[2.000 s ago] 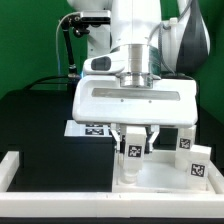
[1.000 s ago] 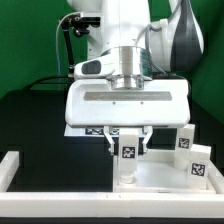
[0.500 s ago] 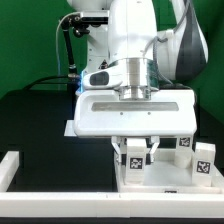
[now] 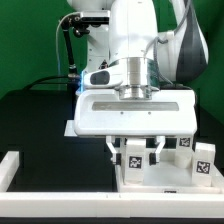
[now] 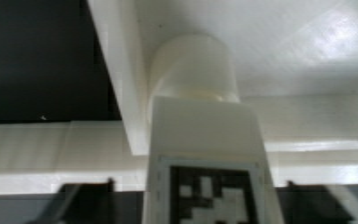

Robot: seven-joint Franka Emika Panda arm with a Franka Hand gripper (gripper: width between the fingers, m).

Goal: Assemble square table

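We saw the gripper (image 4: 134,152) hanging low over the white square table top (image 4: 160,174), near the exterior view's right. A small white leg (image 4: 134,154) with a black and white tag stood upright between the two fingers (image 4: 113,150). In that view a finger showed on each side of the leg, and the jaws were not yet closed on it. Two more tagged legs (image 4: 204,163) stood just to the exterior view's right, one behind the other. Part of the marker board (image 4: 73,127) peeked out behind the arm on the black table (image 4: 35,120). A long white rail (image 4: 40,196) ran along the front edge.

The wrist view showed us things the other camera missed. We looked straight down the leg (image 5: 206,140), with its tag close to us and its round far end sitting on the table top (image 5: 318,45). The dark fingers (image 5: 78,192) sat on each side of the leg there too. The other legs did not show in this close view
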